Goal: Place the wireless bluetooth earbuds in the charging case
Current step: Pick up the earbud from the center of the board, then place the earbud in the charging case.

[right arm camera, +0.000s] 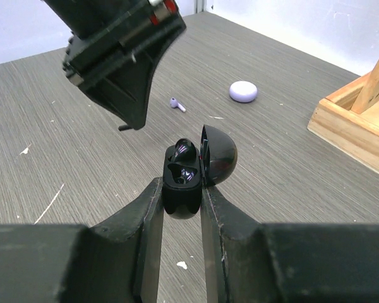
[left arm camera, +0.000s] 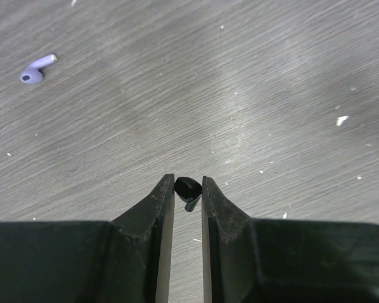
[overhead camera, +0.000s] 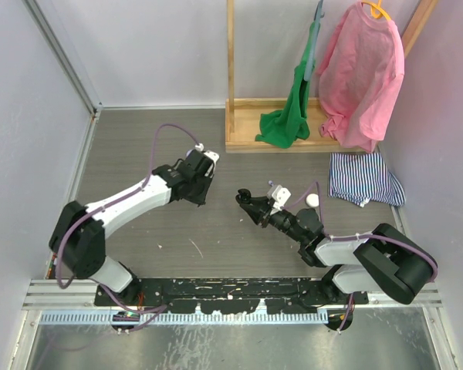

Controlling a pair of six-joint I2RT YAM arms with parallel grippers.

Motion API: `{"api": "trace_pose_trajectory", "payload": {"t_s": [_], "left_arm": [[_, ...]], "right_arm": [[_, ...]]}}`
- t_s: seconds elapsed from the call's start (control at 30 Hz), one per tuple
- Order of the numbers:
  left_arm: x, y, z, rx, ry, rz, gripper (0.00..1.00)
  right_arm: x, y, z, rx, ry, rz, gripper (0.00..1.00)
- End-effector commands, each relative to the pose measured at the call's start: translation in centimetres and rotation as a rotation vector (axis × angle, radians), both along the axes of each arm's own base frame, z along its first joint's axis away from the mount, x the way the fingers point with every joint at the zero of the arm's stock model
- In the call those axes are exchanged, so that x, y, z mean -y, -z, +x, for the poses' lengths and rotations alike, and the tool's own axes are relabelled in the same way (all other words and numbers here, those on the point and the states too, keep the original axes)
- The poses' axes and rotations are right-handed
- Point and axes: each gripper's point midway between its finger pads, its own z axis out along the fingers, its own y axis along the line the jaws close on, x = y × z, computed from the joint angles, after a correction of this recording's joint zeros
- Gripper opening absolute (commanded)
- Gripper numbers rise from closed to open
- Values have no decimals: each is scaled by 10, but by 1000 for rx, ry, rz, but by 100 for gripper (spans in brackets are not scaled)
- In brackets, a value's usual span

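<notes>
My left gripper (left arm camera: 188,189) is shut on a tiny black earbud (left arm camera: 188,191), pinched at the fingertips above the grey table. A lilac earbud (left arm camera: 36,69) lies on the table far to its upper left. My right gripper (right arm camera: 182,196) is shut on a black charging case (right arm camera: 182,183) with its lid (right arm camera: 218,154) swung open to the right. A black earbud (right arm camera: 184,149) sits in the far slot; the near slot looks empty. In the right wrist view the left gripper (right arm camera: 131,120) hangs above and left of the case. In the top view both grippers (overhead camera: 194,189) (overhead camera: 247,202) are near the table's middle, a short gap apart.
A lilac round case (right arm camera: 243,91) and the lilac earbud (right arm camera: 176,103) lie beyond the black case. A white round case (overhead camera: 313,200) lies by the right arm. A wooden rack (overhead camera: 247,131) with a green cloth (overhead camera: 289,116) and a pink shirt (overhead camera: 363,73) stands at the back. A striped cloth (overhead camera: 364,179) lies at the right.
</notes>
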Motion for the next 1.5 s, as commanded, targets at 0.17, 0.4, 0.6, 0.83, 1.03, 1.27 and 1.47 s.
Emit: {"api": "trace_pose_trajectory", "payload": {"t_s": [0.17, 0.4, 0.6, 0.83, 1.03, 1.27, 1.47], "left_arm": [[25, -77, 5, 225, -15, -316, 9], [38, -128, -8, 358, 8, -527, 9], [46, -161, -18, 432, 48, -647, 9], [62, -180, -28, 487, 103, -771, 10], [81, -190, -34, 511, 152, -835, 10], [94, -188, -38, 543, 167, -845, 10], [99, -178, -36, 547, 155, -831, 10]], "right_arm": [[-12, -41, 5, 85, -30, 101, 6], [-20, -46, 3, 84, -68, 146, 6], [-27, -52, 1, 101, -98, 162, 6], [-31, -64, -1, 116, -117, 205, 6], [-34, -70, -5, 128, -138, 228, 6], [-32, -74, -9, 143, -147, 243, 6], [-29, -78, -12, 155, -146, 254, 6]]}}
